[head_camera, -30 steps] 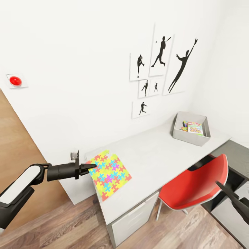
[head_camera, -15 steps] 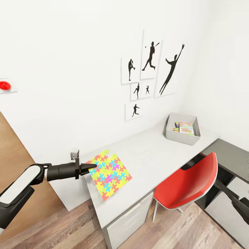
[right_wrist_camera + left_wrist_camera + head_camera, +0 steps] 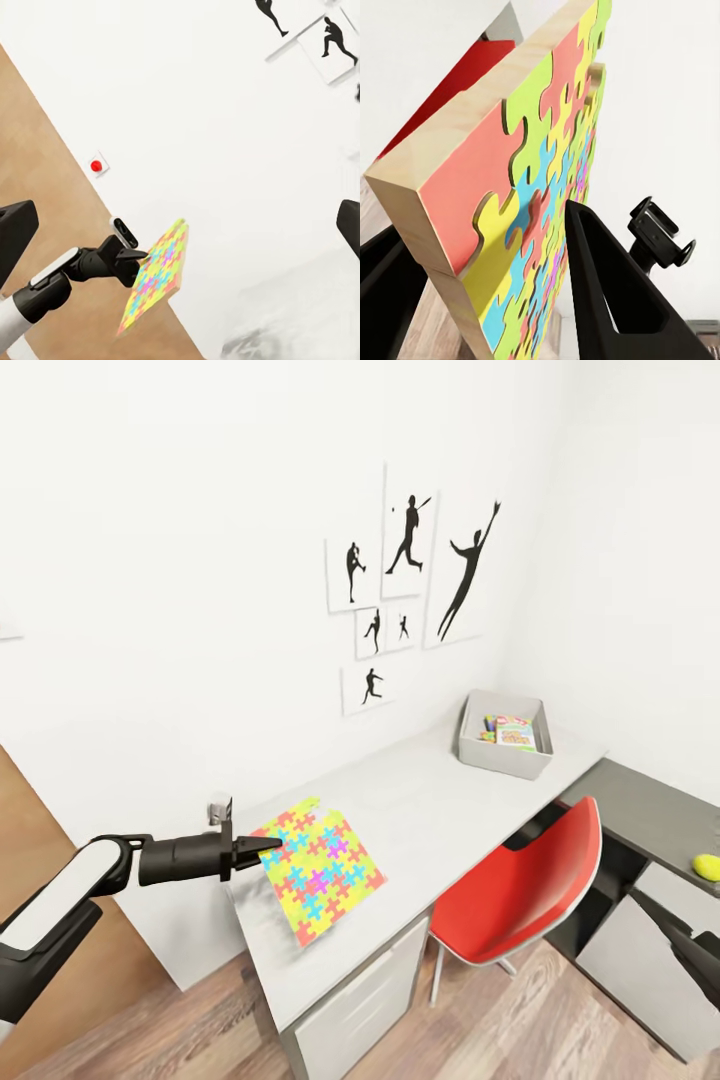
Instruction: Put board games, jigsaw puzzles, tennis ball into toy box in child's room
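My left gripper [image 3: 262, 847] is shut on the edge of a multicoloured jigsaw puzzle [image 3: 320, 867], holding it tilted in the air over the near left end of the table [image 3: 430, 810]. In the left wrist view the puzzle [image 3: 510, 187] is a thick wooden slab between both black fingers [image 3: 607, 300], and looks like two offset layers. The grey toy box [image 3: 500, 753] stands at the table's far end with printed board games [image 3: 515, 735] inside. A yellow tennis ball [image 3: 708, 867] lies on the lower dark end unit. My right gripper [image 3: 685, 945] hangs open at the lower right.
A red chair [image 3: 520, 895] is tucked under the table between me and the toy box. White drawers [image 3: 365, 1000] sit below the near end. Black silhouette pictures [image 3: 405, 585] hang on the white wall. Wood-plank floor [image 3: 150, 1040] lies in front.
The camera has swung right, shifting the whole picture left: the red wall button left the view and the tennis ball came in. My left gripper still holds the puzzle.
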`<state>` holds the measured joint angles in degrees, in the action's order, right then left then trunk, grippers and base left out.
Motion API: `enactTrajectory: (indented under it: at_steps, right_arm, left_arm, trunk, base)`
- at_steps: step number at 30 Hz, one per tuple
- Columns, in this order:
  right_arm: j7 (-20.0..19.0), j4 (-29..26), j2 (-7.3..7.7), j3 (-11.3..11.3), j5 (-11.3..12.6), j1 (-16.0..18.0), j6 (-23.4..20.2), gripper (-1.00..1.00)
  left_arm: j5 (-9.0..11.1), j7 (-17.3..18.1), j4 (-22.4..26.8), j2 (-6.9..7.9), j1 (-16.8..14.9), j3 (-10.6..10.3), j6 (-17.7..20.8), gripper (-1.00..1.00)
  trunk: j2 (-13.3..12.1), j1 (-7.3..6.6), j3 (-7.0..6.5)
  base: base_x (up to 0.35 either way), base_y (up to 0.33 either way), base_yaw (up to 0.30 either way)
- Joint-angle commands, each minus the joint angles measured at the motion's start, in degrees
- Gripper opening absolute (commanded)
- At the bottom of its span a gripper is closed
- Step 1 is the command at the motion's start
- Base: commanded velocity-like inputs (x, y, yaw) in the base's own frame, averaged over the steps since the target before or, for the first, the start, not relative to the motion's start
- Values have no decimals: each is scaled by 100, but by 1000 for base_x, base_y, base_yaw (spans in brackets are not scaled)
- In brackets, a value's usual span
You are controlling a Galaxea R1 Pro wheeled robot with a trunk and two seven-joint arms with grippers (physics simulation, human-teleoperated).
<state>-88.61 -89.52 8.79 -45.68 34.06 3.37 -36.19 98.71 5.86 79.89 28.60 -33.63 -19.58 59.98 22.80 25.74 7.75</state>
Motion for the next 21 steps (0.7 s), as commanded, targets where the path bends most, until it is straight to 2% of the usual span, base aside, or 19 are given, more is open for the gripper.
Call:
enactTrajectory:
  at_steps: [1, 5, 10, 16, 17, 18, 20, 21]
  right_arm:
    - [-12, 1, 0, -2, -10, 6, -58, 100]
    - [50, 111, 20, -7, -32, 15, -41, 100]
    - [86, 626, 84, -11, -41, 42, 168, 100]
    - [149, 900, 104, -18, -40, 84, 246, 100]
    - [177, 908, 105, -17, -40, 84, 249, 100]
    - [204, 912, 105, -18, -40, 86, 250, 100]
    - [244, 917, 105, -18, -40, 87, 252, 100]
    - [259, 918, 106, -19, -40, 88, 252, 100]
  left_arm:
    - [-53, 54, -1, 7, -8, -12, 2, -100]
    - [-55, 55, 4, 21, -10, -13, 2, -100]
    - [-54, 77, 40, 155, -8, -17, 2, -100]
    - [-58, 402, 49, 199, -9, -11, 2, -100]
    - [-59, 423, 44, 244, -10, 4, 2, -100]
    - [-60, 436, 39, 361, -10, 13, 2, -100]
    - [-58, 458, 34, 696, -11, 5, 2, -100]
    - [-53, 475, 33, 924, -12, 6, 2, -100]
  trunk:
    - [12, 4, 3]
    - [12, 4, -34]
    - [12, 4, -79]
    - [12, 4, -134]
    - [12, 4, -143]
    - [12, 4, -152]
    - [12, 4, -171]
    - [12, 4, -180]
  base:
    - [0, 0, -138]
    - [0, 0, -138]
    - [0, 0, -138]
    - [0, 0, -138]
    - [0, 0, -138]
    - [0, 0, -138]
    - [0, 0, -138]
    - [0, 0, -138]
